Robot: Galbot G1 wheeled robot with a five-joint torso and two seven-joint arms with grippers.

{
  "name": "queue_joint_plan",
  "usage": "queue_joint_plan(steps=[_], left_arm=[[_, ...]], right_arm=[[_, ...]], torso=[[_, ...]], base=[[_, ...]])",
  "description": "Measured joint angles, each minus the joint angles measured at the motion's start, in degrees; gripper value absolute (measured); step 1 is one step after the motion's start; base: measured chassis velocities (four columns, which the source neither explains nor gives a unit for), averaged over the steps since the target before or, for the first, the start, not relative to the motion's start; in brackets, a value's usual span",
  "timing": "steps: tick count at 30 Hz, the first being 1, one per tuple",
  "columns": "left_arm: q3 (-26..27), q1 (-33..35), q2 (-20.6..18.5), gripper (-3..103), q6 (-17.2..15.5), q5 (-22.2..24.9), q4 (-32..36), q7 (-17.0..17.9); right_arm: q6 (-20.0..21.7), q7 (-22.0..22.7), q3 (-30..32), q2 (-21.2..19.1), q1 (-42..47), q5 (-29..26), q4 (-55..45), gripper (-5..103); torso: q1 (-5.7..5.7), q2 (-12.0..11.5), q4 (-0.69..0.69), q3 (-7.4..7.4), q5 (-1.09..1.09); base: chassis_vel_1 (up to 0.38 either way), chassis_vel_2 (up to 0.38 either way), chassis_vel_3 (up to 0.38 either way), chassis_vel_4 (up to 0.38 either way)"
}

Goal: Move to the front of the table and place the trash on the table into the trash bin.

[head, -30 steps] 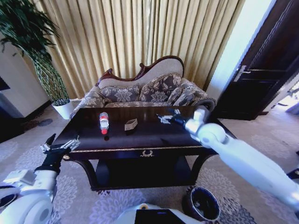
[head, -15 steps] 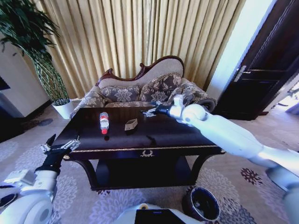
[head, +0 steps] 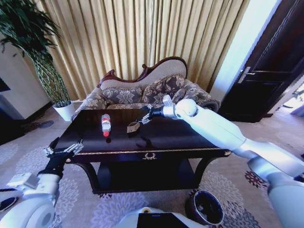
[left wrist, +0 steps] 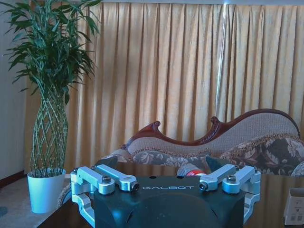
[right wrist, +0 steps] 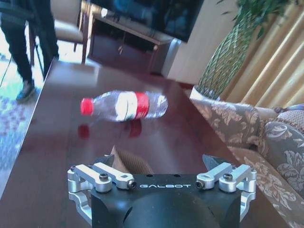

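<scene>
Reaching your right claw (head: 137,124), fingers spread, down over the tan box (head: 133,126) mid-worktop (head: 180,137); nothing is gripped. The bottle (head: 105,124) is lying beside it. Left claw (head: 64,151) is idling released off the corner. The bin (head: 205,207) is waiting on the floor; nothing looks binned yet.

- Gold pleated curtains (head: 142,38) span the back wall, lit from behind by daylight.
- A sofa (head: 147,92) with a carved dark wood frame and floral cushions stands before them.
- A tall potted plant (head: 40,57) with a braided trunk stands in a white pot at the left.
- A dark wooden door (head: 273,61) with a metal handle is at the right.
- The floor is pale patterned carpet (head: 80,190).
- What looks like a dark television (right wrist: 152,14) on a low stand shows in the right wrist view.
</scene>
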State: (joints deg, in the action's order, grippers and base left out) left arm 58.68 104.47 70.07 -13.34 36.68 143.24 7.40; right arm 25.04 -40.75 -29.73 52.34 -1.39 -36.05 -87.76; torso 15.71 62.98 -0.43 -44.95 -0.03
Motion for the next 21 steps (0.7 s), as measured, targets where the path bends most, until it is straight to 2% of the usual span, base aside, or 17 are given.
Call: queue_joint_plan(steps=[4,7,11,21], left_arm=[[0.25,-0.14,0.45,100,-0.03,0.00,0.00,0.01],[0.14,-0.33,0.67,100,-0.13,-0.01,0.00,0.03],[-0.04,-0.41,1.07,100,-0.22,-0.05,0.00,0.04],[0.35,-0.65,1.32,100,-0.18,-0.07,0.00,0.06]], right_arm=[[0.00,-0.35,-1.28,-0.67,0.37,3.28,-1.20,100],[0.80,1.33,-2.09,-0.55,0.69,4.85,-2.29,100],[2.23,3.95,-3.18,0.65,0.61,4.47,-3.12,100],[2.64,4.63,-5.15,3.00,0.12,4.35,-1.43,100]], torso=[[0.00,0.00,-0.01,0.00,0.02],[0.00,0.00,0.00,0.00,0.01],[0.00,0.00,0.01,0.00,0.01],[-0.01,0.00,0.00,0.00,0.01]], base=[[0.000,0.000,0.000,0.000],[0.000,0.000,0.000,0.000],[0.000,0.000,0.000,0.000],[0.000,0.000,0.000,0.000]])
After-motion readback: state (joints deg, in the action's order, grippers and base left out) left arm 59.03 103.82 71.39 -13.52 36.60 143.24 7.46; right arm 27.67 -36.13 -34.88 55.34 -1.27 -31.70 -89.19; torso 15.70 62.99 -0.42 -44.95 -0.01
